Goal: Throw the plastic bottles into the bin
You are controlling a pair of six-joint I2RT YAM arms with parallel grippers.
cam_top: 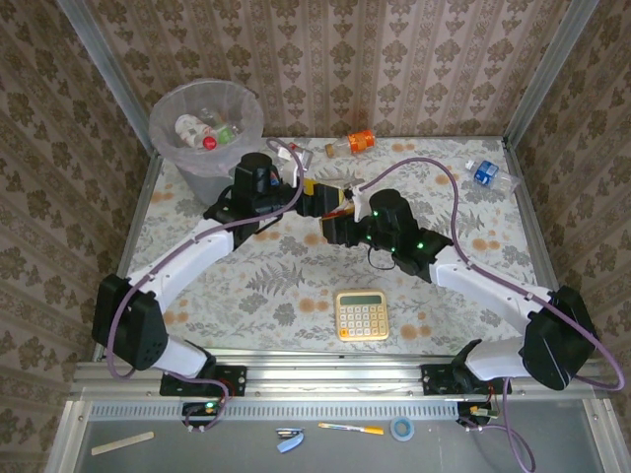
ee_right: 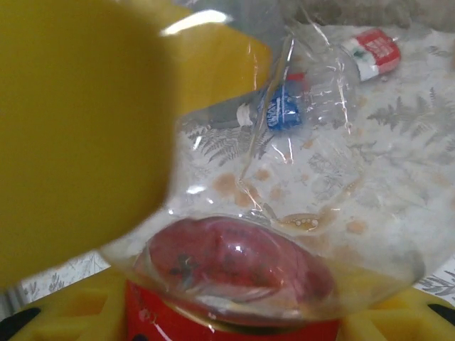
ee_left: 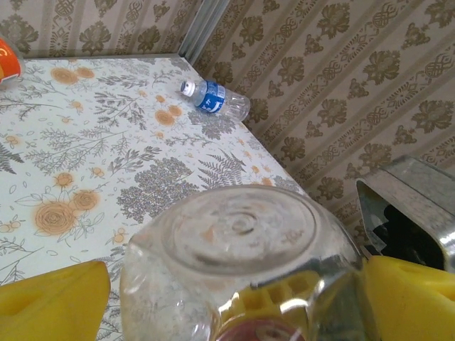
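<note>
Floral cloth covers the bench (cam_top: 246,286), with patterned wallpaper behind. My right fingers (ee_right: 402,320) are closed on a clear bottle (ee_right: 284,234), pinching it at its red label. My left fingers (ee_left: 50,302) stand wide on either side of that same bottle's round base. One of them sits just clear of the plastic, and I cannot tell whether the other touches. Both arms meet at mid-bench. Behind them, an orange bottle (cam_top: 353,143) lies by the back wall and a blue bottle (cam_top: 490,174) lies near the far right corner. A calculator (cam_top: 362,315) lies nearer my bases. At the far left corner stands the bin (cam_top: 192,182), with several bottles (cam_top: 202,133) already inside.
</note>
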